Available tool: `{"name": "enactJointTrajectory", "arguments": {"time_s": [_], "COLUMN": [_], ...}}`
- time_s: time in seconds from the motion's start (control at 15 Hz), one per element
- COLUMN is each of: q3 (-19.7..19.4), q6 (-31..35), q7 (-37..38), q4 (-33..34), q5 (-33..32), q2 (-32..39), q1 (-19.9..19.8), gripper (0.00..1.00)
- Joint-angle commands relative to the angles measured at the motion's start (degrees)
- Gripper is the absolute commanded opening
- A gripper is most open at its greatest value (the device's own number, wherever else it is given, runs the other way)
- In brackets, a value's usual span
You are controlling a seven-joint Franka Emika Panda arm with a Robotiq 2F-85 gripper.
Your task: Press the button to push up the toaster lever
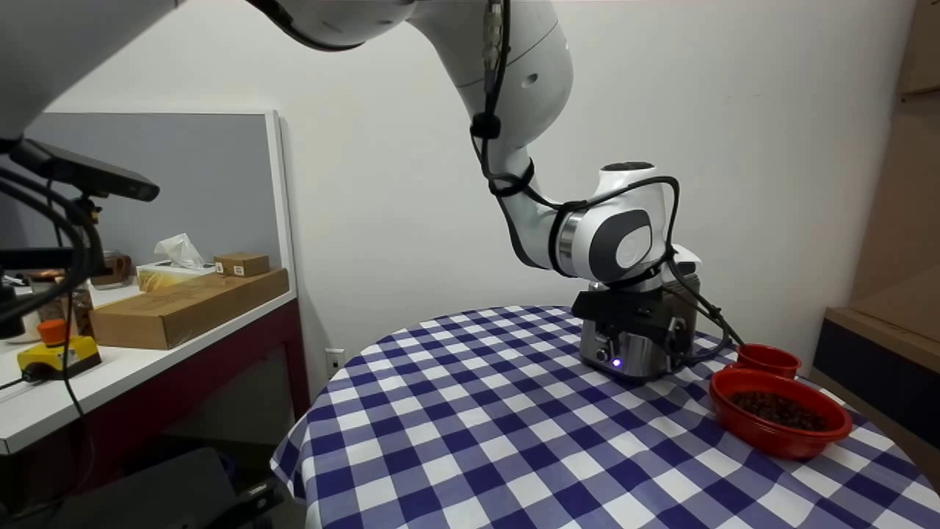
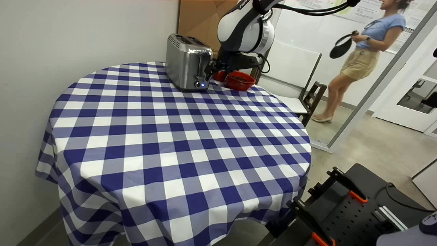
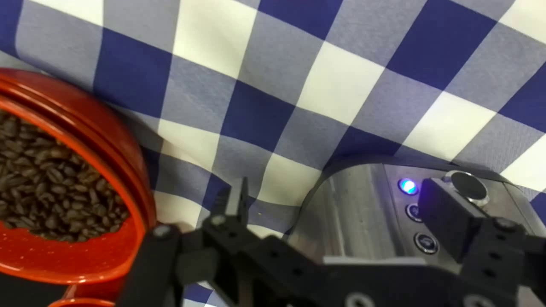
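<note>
A small, box-shaped, shiny silver metal toaster (image 2: 181, 65) with rounded edges stands upright on the round worktop (image 2: 177, 136), which is draped in a blue-and-white checked cloth (image 1: 470, 433); in an exterior view it sits at the upper centre of the frame; in an exterior view the toaster (image 1: 635, 360) shows right of centre, partly hidden by the white robot arm (image 1: 521, 81) with black cables. The black two-fingered claw (image 3: 335, 198) is at the toaster's control end, spread, its fingers (image 3: 448, 213) well apart; at the lower right of the wrist view, a small round button (image 3: 408, 186) glowing blue-white and two dark silver-ringed buttons (image 3: 425, 243) below it sit on the silver control panel (image 3: 499, 200); the finger on the right of the frame lies over that panel, hiding part of one dark button, and I cannot tell whether it touches; a round black dial (image 3: 469, 186) with a silver rim is just beside that finger's upper end. At the left of the wrist view, a round glossy red bowl (image 3: 115, 140) holds dark brown beans (image 3: 55, 192); in both exterior views the bowl is near the toaster, to its right, with a smaller red container (image 1: 764, 354) just beside the bowl; at the upper right of an exterior view, a person (image 2: 367, 54) in a light blue top and tan shorts holds a flat black object (image 2: 341, 48).
</note>
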Motion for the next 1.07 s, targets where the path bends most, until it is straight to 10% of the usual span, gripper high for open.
{"name": "enactJointTrajectory", "arguments": {"time_s": [0.0,1.0], "q3": [-0.32,-0.33], "q6": [1.22,1.43], "q7": [1.79,1.75], "q4": [2.4,2.95], "q5": [-1.16,-1.25], "q2": [2.16,4.06], "q1": [0.21,0.34], "gripper": [1.0,1.0]}}
